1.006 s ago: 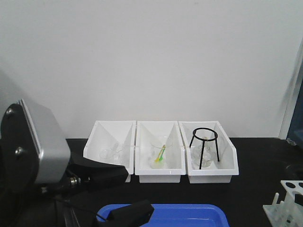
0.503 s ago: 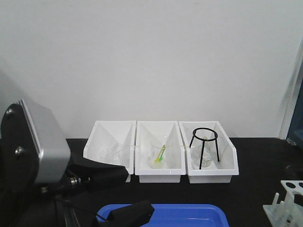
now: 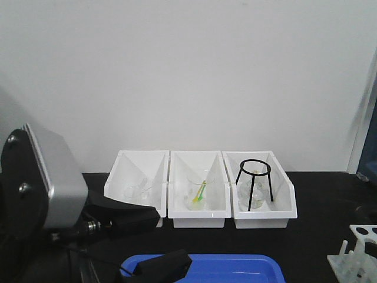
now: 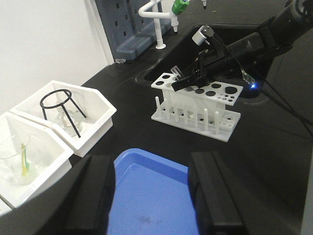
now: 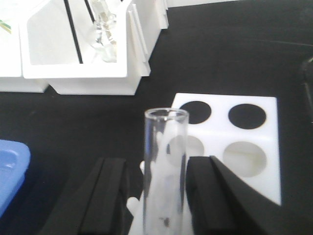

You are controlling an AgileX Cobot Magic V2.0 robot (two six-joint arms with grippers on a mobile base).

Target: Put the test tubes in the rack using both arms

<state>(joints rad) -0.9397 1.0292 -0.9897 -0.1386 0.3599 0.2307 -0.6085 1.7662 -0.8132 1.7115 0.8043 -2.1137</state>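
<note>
Front view, left arm [image 3: 47, 183]: its silver-grey housing fills the lower left.
Front view, rack [image 3: 355, 250]: white, cut off by the lower right corner, well apart from the three white bins [image 3: 200, 215] at centre.
Left wrist view, left gripper [image 4: 152, 193]: fingers spread wide at the bottom edge, nothing between them, above the blue tray [image 4: 146, 160].
Left wrist view, right gripper [image 4: 182, 82]: upper centre, over the rack's left end.
Right wrist view, test tube [image 5: 165, 161]: upright at lower centre, rim up, clamped between the right gripper's black fingers [image 5: 110, 196].
Right wrist view, rack: holed top plate just right of the tube.
</note>
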